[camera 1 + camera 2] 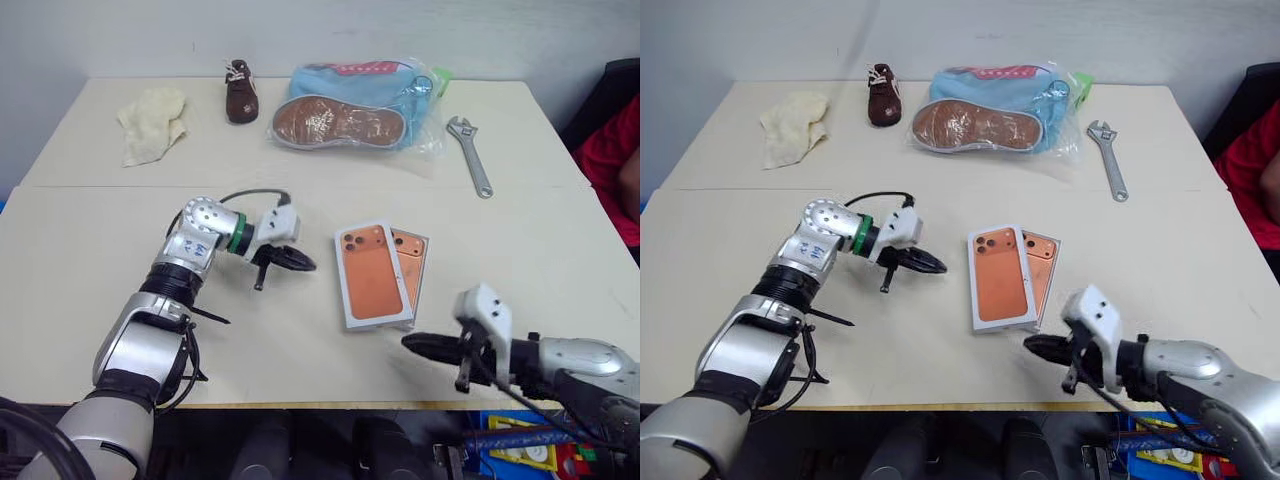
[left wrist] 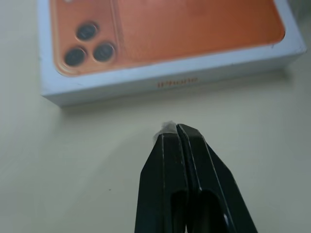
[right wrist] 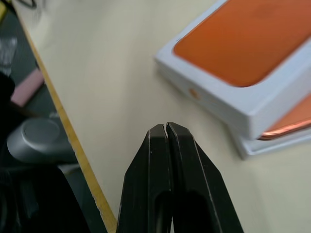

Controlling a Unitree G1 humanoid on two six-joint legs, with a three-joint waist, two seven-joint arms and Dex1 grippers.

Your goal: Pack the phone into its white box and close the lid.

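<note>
The lid (image 1: 372, 275), white with an orange phone printed on top, lies askew on the white box (image 3: 272, 145), covering most of it. The phone (image 1: 412, 258) sits in that box, and an orange strip with its camera corner shows along the lid's right side. My left gripper (image 1: 308, 265) is shut and empty; it hovers to the left of the lid, pointing at its long side (image 2: 170, 82). My right gripper (image 1: 408, 341) is shut on nothing and sits near the table's front edge, just in front of the lid's near corner (image 3: 194, 92).
Along the back of the table lie a crumpled cloth (image 1: 152, 122), a small brown shoe (image 1: 240, 95), a bagged blue slipper with a brown sole (image 1: 345, 115) and a wrench (image 1: 470, 155). A person in red (image 1: 615, 170) is at the right edge.
</note>
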